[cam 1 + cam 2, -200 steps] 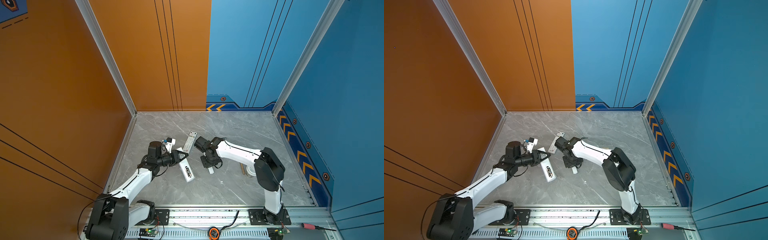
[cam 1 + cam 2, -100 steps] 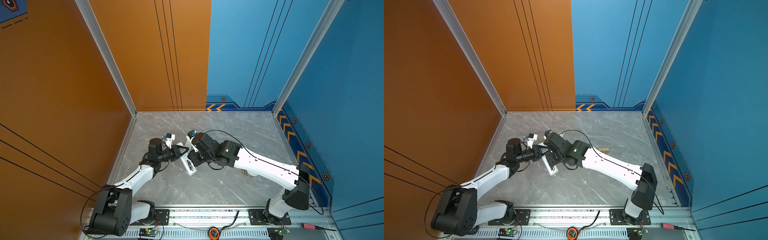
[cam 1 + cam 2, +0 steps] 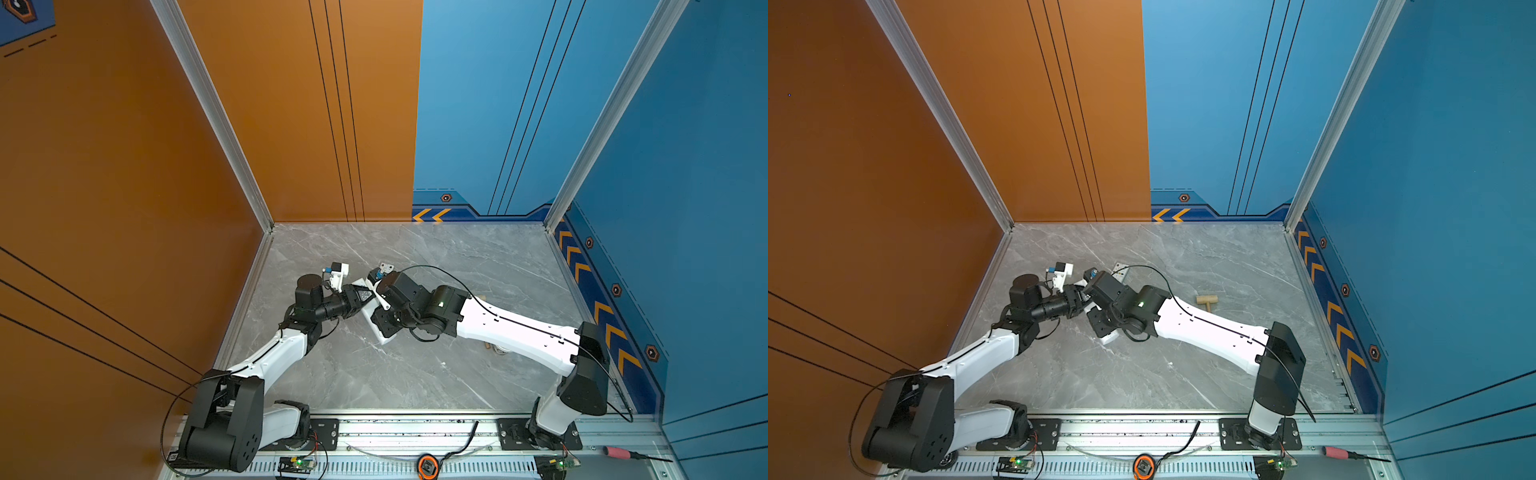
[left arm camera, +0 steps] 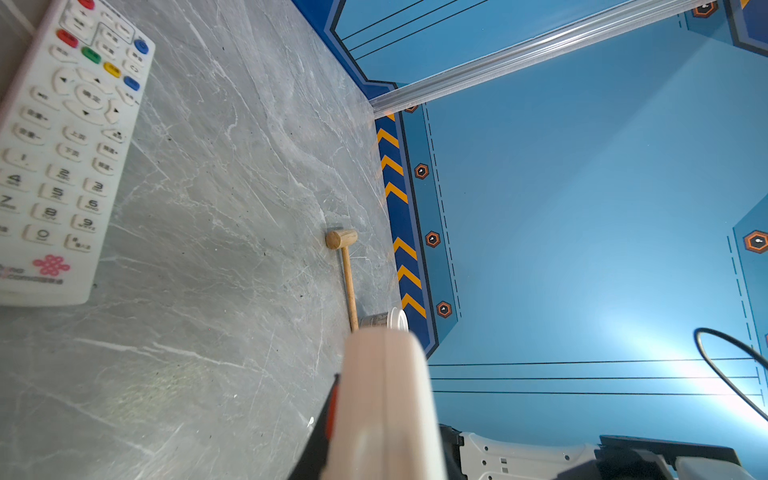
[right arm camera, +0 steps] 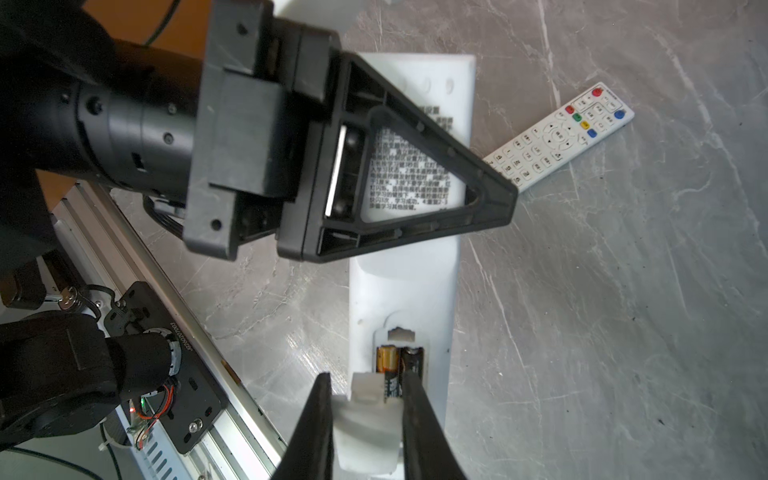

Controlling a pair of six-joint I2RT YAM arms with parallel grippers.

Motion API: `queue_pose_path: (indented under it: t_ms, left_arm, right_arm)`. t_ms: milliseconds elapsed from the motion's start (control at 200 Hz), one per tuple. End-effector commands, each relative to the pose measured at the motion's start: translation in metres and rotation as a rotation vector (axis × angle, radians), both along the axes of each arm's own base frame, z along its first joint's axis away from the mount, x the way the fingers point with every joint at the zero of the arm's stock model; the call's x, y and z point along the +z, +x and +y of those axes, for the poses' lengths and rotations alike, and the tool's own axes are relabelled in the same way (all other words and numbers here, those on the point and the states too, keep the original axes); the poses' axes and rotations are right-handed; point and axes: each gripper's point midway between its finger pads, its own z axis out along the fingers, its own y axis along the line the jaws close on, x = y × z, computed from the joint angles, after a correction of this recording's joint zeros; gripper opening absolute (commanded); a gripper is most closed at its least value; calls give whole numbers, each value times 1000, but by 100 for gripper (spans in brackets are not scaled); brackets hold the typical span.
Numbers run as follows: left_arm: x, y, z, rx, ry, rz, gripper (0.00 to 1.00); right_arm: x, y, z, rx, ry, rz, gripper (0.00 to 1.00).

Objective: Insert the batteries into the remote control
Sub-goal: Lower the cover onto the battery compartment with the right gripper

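Since a second earlier, the right arm has been swung out of its folded pose and the right gripper carried across to the remote control, close to the left gripper.

Two batteries are seen seated side by side in the open bay at one end of the remote control, which is held back-up above the worktop. Just beside that bay, a white battery cover is clamped between the right gripper's fingers and is not yet seated.

The remote control's other half is crossed by the left gripper, whose jaws are drawn together. It is judged to be clamped on the body to steady it, though the lower finger is hidden.

A second remote lies face-up nearby, and a wooden mallet well apart.

Loading appears done for this remote control, so closing the bay is judged to be the step in hand. The battery cover would need to be lined up with the opening and pushed home while the body is held still.
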Motion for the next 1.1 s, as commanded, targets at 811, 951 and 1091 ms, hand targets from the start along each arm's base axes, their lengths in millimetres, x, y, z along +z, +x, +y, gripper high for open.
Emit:
queue_pose_path:
  t_ms: [811,951,1091]
  left_arm:
    - [17,-9,-4,-27,-49,-44,0]
    - [17,-9,-4,-28,-50,-45,0]
    - [19,-9,-4,-32,-50,-52,0]
  right_arm:
    - [-13,-2,-11,12,-76,-62,4]
    - [-12,-3,-10,6,-68,-59,17]
    - [-9,-2,-10,-5,-56,-61,30]
